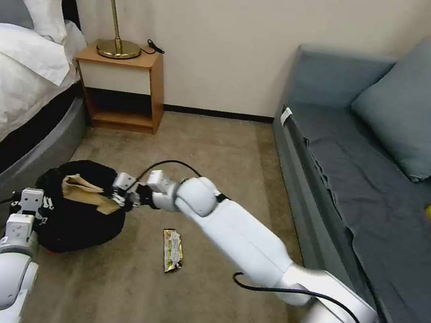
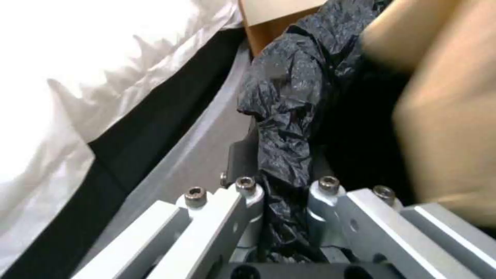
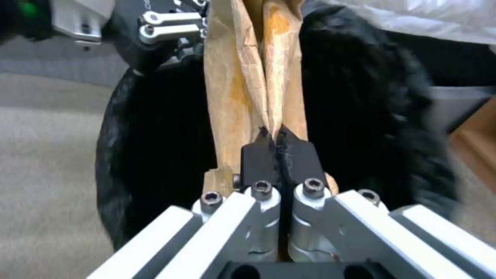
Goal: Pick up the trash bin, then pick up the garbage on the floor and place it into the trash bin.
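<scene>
Meanwhile no legible writing, right gripper (image 3: 279, 139) pinching paper bag (image 3: 248, 77)

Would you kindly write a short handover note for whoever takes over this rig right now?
Left gripper: shut on the black-lined rim of the trash bin, beside the bed.
Right gripper: shut on the crumpled brown paper bag, holding it in the bin's mouth.
Done: bin gripped; paper bag brought to the bin, not yet released.
Left: release the bag, then collect the gold-green snack wrapper lying on the carpet near the bin.
</scene>
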Available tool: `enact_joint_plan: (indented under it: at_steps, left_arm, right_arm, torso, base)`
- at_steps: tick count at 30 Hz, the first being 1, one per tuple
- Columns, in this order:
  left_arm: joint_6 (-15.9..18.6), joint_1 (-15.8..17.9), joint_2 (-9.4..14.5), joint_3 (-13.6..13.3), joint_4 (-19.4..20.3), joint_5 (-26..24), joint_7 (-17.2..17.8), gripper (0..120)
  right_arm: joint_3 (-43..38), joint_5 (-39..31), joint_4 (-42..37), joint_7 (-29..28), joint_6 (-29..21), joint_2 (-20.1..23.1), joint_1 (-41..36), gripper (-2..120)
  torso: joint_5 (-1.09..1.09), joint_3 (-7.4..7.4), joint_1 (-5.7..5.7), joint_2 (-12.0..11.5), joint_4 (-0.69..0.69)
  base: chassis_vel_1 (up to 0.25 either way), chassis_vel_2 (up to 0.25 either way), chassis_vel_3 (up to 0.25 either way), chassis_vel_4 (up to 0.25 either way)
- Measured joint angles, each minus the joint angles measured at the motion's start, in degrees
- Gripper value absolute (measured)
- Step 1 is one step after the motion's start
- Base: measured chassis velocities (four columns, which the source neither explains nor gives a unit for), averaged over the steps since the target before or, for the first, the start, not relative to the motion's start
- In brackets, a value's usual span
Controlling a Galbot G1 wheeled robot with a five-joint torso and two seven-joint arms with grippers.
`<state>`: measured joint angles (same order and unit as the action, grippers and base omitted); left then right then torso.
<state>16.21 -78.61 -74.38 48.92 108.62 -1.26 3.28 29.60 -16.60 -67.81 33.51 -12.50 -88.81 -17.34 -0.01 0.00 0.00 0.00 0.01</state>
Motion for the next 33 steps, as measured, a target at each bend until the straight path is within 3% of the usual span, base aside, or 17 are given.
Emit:
enact_joint_plan:
  at_steps: [9,24,33]
  left_arm:
    - [0.87,-1.34,0.12,-0.19,2.35,-3.64,-0.44,5]
    - [0.91,-2.16,0.23,0.47,2.18,-2.82,-0.16,5]
    - [0.65,-2.03,2.23,2.97,0.2,-4.79,-0.18,5]
  right_arm:
    - [-0.21,0.65,8.04,-4.76,3.05,-3.36,-1.17,1]
    - [0.28,2.88,5.99,-6.46,3.77,-2.97,-3.44,53]
    - [-3.81,4.59,4.98,-6.41,4.01,1.75,-4.78,90]
  torso:
    - [0.01,0.0,0.0,0.0,0.01]
    - [0.01,0.0,0.0,0.0,0.0]
    - [0.02,0.0,0.0,0.0,-0.01]
  base:
    - [0.0,0.0,0.0,0.0]
    - [0.0,0.0,0.0,0.0]
    - [0.0,0.0,0.0,0.0]
